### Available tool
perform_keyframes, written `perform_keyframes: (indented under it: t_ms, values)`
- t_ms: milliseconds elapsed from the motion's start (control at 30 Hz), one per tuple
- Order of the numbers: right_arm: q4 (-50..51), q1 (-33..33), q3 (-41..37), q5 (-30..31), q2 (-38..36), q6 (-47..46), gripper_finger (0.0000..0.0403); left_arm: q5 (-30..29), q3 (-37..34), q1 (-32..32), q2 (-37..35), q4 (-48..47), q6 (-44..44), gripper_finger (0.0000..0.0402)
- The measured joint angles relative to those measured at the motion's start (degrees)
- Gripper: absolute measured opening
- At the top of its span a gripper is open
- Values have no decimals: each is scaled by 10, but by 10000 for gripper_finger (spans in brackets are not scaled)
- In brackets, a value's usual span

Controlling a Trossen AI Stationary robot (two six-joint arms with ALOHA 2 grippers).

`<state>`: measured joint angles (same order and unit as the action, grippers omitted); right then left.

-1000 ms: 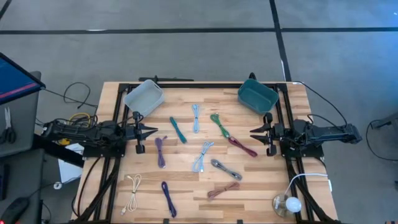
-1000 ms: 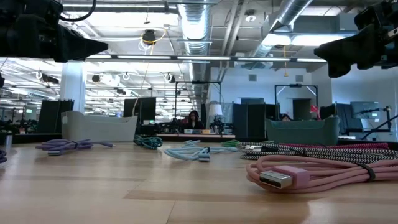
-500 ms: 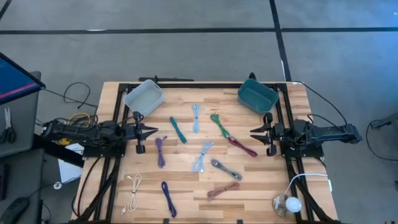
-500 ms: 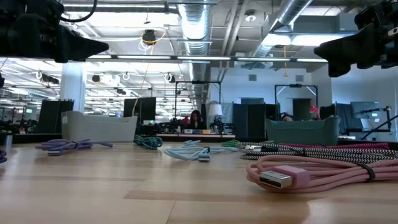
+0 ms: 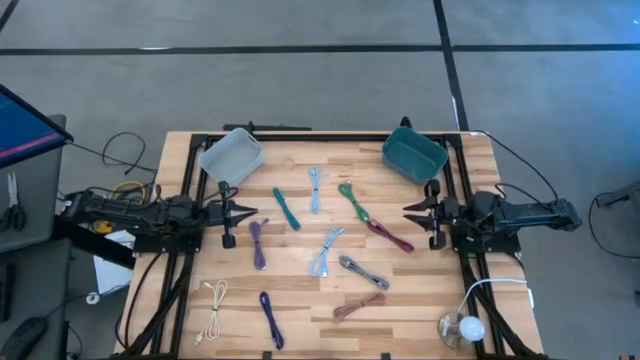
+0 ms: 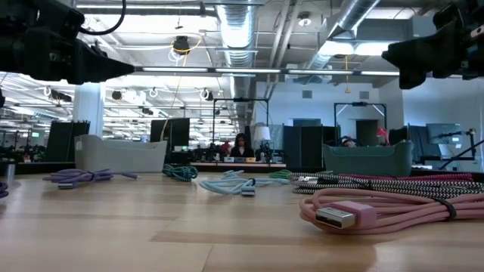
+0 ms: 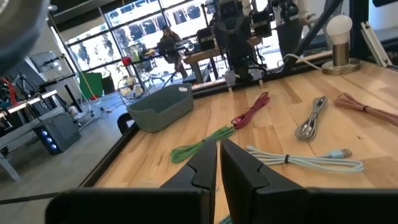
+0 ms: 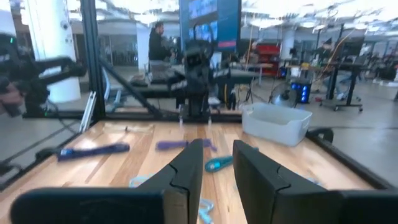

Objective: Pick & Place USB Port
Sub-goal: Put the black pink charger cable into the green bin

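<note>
Several bundled USB cables lie flat on the wooden table [image 5: 300, 290]: purple [image 5: 258, 243], teal [image 5: 286, 208], light blue [image 5: 316, 188], green [image 5: 352, 200], maroon [image 5: 390, 236], grey braided [image 5: 363, 271], pink [image 5: 358, 305], white [image 5: 212, 310]. In the low view the pink cable's USB plug [image 6: 336, 217] lies nearest. My left gripper [image 5: 252, 211] hovers level at the table's left side, shut and holding nothing [image 7: 217, 163]. At the right side my right gripper [image 5: 408, 213] also hovers level; its fingers stand open and hold nothing [image 8: 216, 155].
A grey-blue bin [image 5: 231, 156] stands at the far left and a teal bin [image 5: 414, 154] at the far right. A lamp with a round bulb [image 5: 461, 328] sits at the near right corner. Black frame rails run along both side edges.
</note>
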<state>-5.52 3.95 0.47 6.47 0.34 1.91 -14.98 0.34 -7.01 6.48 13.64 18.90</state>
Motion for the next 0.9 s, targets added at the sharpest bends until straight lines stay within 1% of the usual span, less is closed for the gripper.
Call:
perform_keyframes:
  t_ms: [133, 267, 333, 467, 533, 900]
  values:
    - [-33, 0, 9, -3, 0, 0, 82, 0, 0, 0, 14, 23, -26, 22]
    - [-49, 0, 10, -3, 0, 3, 82, 0, 0, 0, 20, 67, -25, 22]
    - [-55, 0, 10, 10, 0, 16, 82, 0, 0, 0, 19, 78, -13, 22]
    - [-56, 0, 10, 52, 0, 19, 82, 0, 0, 0, 19, 91, -11, 22]
    - [-69, 0, 10, 64, 0, 19, 82, 0, 0, 0, 19, 94, -11, 22]
    - [-83, 0, 12, 70, 0, 7, 82, 0, 0, 0, 19, 95, -15, 22]
